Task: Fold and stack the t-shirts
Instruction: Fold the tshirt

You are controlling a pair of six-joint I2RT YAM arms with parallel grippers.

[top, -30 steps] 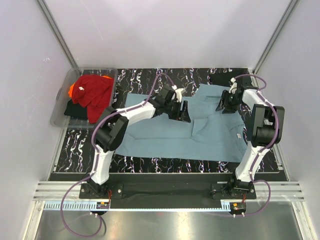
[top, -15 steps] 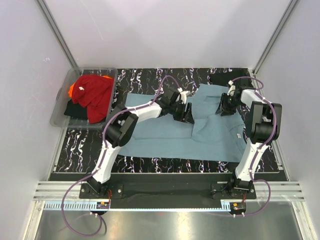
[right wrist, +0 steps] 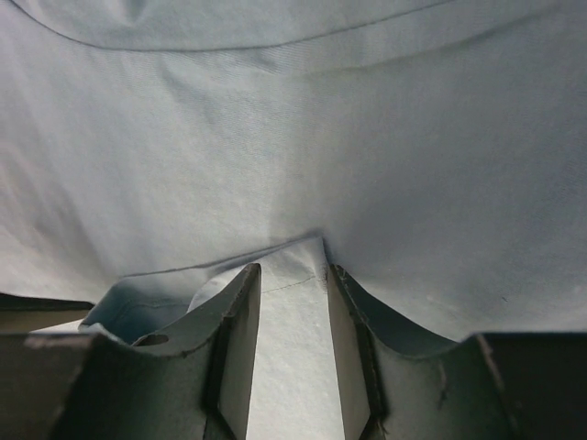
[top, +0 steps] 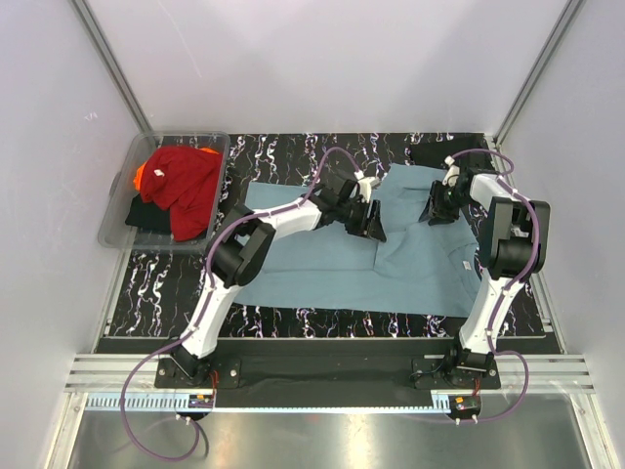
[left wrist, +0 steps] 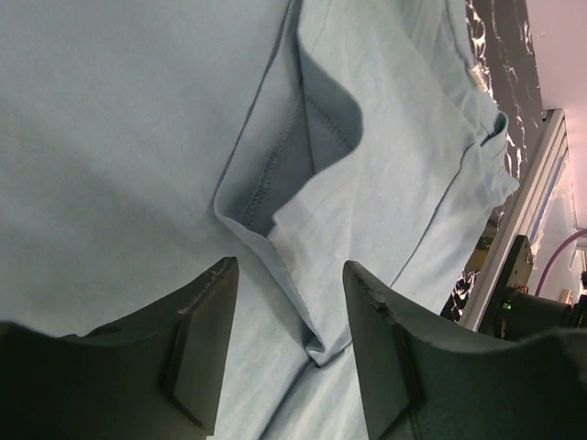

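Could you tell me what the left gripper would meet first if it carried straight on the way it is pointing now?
Most likely the teal-blue t-shirt: the left gripper points at its stitched fold, jaws open.

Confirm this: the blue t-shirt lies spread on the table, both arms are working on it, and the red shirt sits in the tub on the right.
Wrong side. The red shirt sits in the tub at the left of the table, as the top view shows. The rest holds: the blue t-shirt lies spread, with both arms working on it.

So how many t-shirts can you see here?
4, maybe more hidden: a blue t-shirt spread on the table, and red, orange and black ones piled in the tub.
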